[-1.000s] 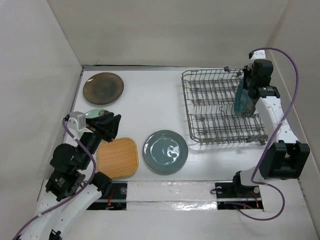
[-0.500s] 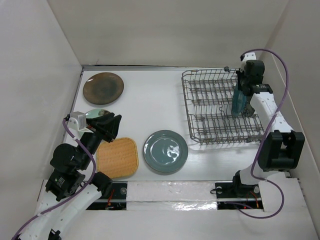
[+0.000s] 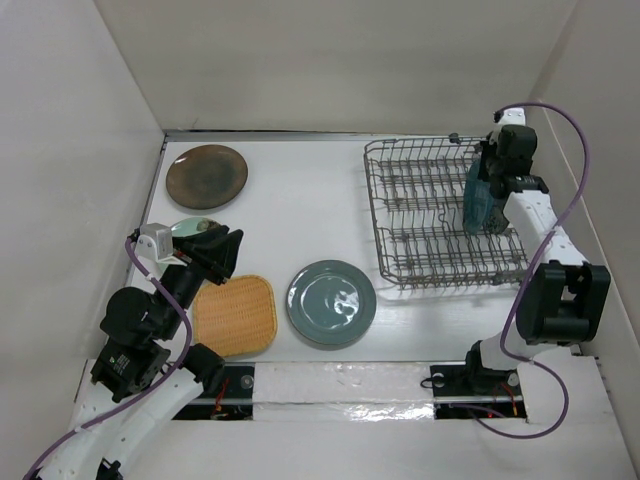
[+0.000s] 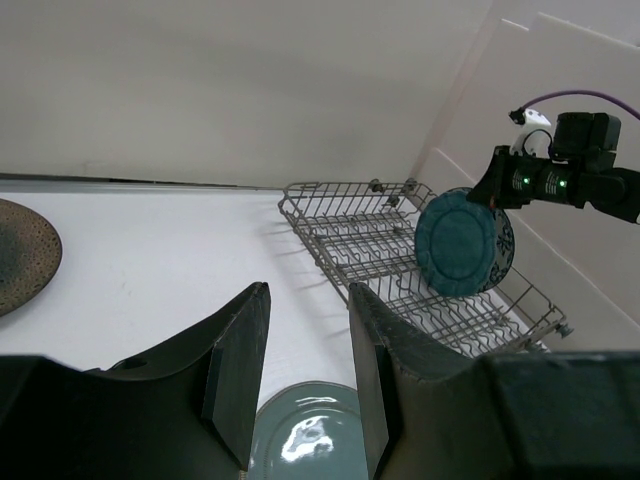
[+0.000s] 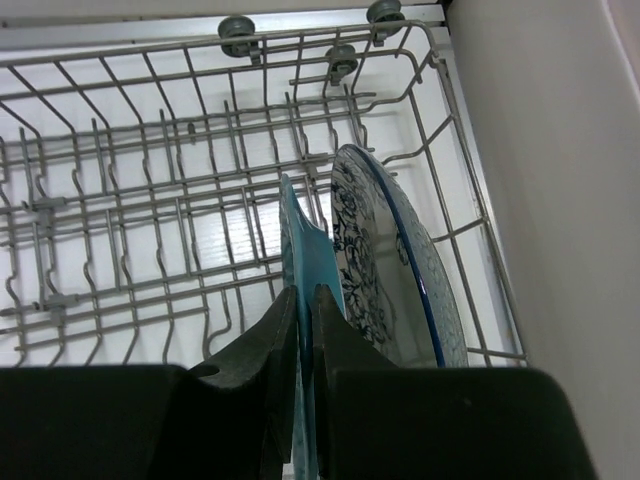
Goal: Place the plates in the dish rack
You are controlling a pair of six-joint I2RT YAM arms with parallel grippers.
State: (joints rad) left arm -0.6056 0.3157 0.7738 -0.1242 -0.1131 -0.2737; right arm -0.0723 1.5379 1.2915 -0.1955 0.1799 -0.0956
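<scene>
As the right hand [image 5: 303, 300] clamps the teal plate [image 5: 300, 235], it stands upright at the dish rack's [image 3: 420, 200] right end.
Floral plate [image 5: 385, 270] just beside it — left hand [image 4: 305, 295] open w/ nothing in it, near-left corner of surface [image 3: 300, 210].

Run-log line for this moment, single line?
right jaws: shut on teal plate, upright in dish rack beside floral plate | left jaws: open, empty

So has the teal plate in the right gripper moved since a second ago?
Yes, slightly. The teal plate has shifted left, farther in from the right rim of the dish rack.
</scene>
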